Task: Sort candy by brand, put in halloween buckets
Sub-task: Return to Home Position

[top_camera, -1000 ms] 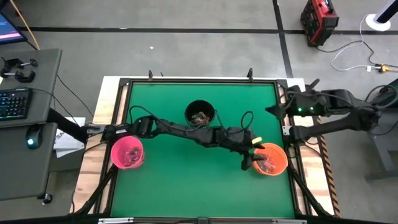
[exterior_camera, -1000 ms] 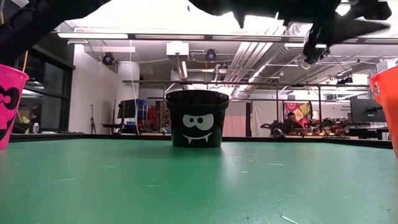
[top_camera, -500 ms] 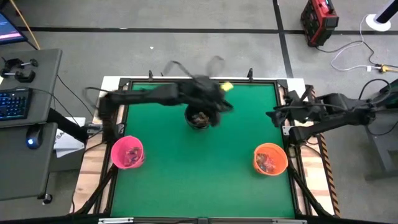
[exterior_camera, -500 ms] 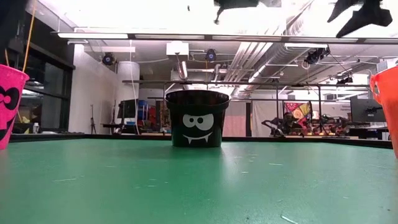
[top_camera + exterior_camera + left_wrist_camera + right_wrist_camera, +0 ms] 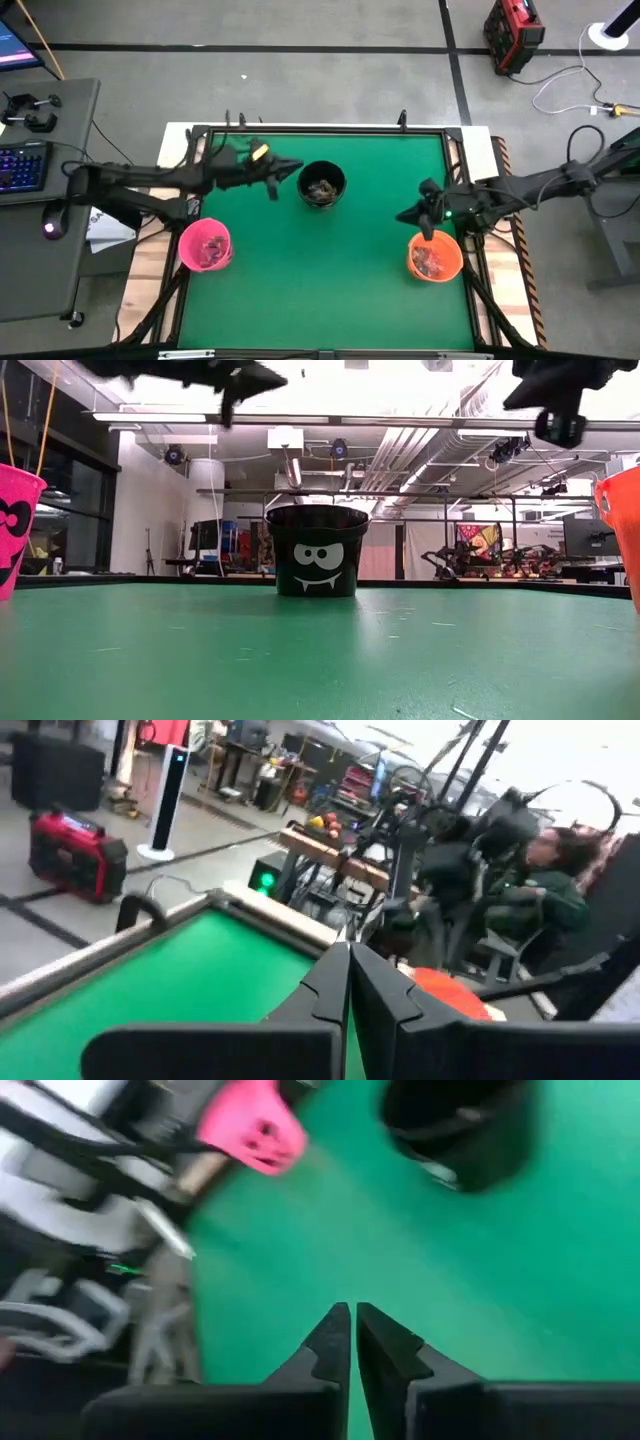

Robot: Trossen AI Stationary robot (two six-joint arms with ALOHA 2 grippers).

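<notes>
**Sorting done, arms due home**

The candy [image 5: 432, 262] lies inside the pink bucket [image 5: 183, 246], black bucket [image 5: 345, 186] and orange bucket [image 5: 411, 256]; none shows on the green bench [image 5: 330, 290]. The left tool [image 5: 290, 172] beside the black bucket and the right tool [image 5: 405, 215] beside the orange one are both pressed together and empty. Next, I'd judge, they fold back clear of the rims. Grey floor all round.

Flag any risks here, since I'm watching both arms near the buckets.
The left end effector hangs beside the black bucket; dipping while swinging could tip it. The right end effector hovers by the rim of the orange bucket; a clip there might spill the candy inside.
</notes>
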